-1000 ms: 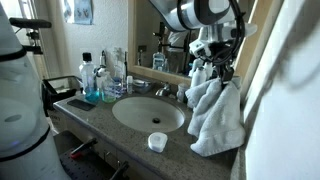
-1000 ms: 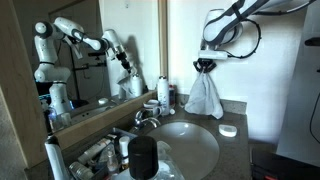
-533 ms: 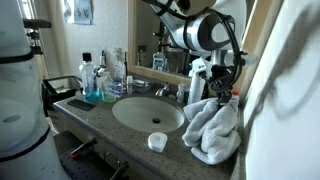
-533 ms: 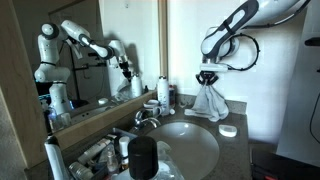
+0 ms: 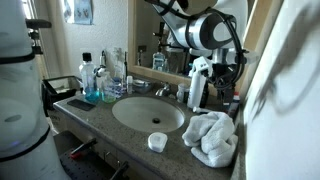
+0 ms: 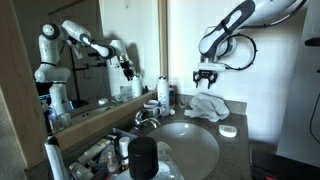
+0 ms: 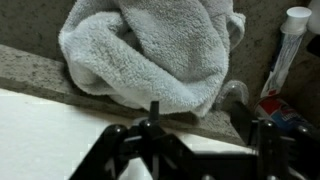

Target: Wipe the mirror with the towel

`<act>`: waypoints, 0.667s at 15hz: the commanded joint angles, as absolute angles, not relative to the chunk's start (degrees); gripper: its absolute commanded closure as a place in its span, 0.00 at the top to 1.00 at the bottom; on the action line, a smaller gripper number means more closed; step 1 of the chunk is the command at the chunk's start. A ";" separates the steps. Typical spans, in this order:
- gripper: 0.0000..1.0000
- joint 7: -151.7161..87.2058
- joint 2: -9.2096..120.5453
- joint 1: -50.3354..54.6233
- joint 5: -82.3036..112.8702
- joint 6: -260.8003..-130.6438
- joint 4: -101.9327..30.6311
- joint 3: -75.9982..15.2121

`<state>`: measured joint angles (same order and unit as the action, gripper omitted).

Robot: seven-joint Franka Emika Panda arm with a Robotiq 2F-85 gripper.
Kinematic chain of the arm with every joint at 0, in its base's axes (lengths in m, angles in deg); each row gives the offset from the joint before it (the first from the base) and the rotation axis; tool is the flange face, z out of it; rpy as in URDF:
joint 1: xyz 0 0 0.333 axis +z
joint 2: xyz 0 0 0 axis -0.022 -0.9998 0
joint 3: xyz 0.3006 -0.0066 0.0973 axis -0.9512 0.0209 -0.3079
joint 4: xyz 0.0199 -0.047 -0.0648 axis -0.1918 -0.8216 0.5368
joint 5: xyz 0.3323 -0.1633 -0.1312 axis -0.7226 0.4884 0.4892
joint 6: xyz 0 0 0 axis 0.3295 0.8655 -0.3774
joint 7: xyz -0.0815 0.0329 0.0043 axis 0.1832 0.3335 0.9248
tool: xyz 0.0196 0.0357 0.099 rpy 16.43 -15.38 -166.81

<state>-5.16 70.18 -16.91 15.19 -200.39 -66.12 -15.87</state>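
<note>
1. Since the towel (image 5: 212,137) lies in a crumpled heap on the counter (image 5: 100,118), near the edge and just beside the sink (image 5: 140,115), nothing is touching the mirror (image 5: 148,40) right now.
2. Your gripper (image 6: 207,78) hangs just above the heap, spread wide and empty. The wrist view shows cloth, counter and a few toiletries ahead of it.
3. Progress, as a judgement: no wiping is under way, and the glass shows no streaks or marks that tell whether a pass was made. You'd have to pick the towel up again and lift it to the glass.
4. Materials:
   - The towel is pale grey terry, thick, soft and loopy, bunched in rounded folds, so it should squash easily under a pinch.
   - The counter is speckled brown stone, hard and flat.
   - The sink is a smooth oval white bowl.
   - The mirror is flat and glossy, and it reflects the arm.
</note>
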 commanded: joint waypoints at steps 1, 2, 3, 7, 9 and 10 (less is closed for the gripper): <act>1.00 -6.32 73.23 -16.13 15.05 -196.47 -64.48 -16.39; 1.00 -6.92 74.09 -15.87 14.70 -195.51 -64.17 -16.69; 1.00 -6.86 75.32 -15.41 14.96 -193.96 -63.76 -17.14; 1.00 -6.33 80.86 -13.46 16.18 -185.49 -61.84 -20.54; 1.00 -6.04 83.21 -12.41 17.25 -180.68 -60.34 -22.99; 1.00 -6.73 84.32 -11.70 17.31 -178.08 -59.41 -24.23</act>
<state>-5.60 80.67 -13.09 16.12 -184.74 -61.15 -21.54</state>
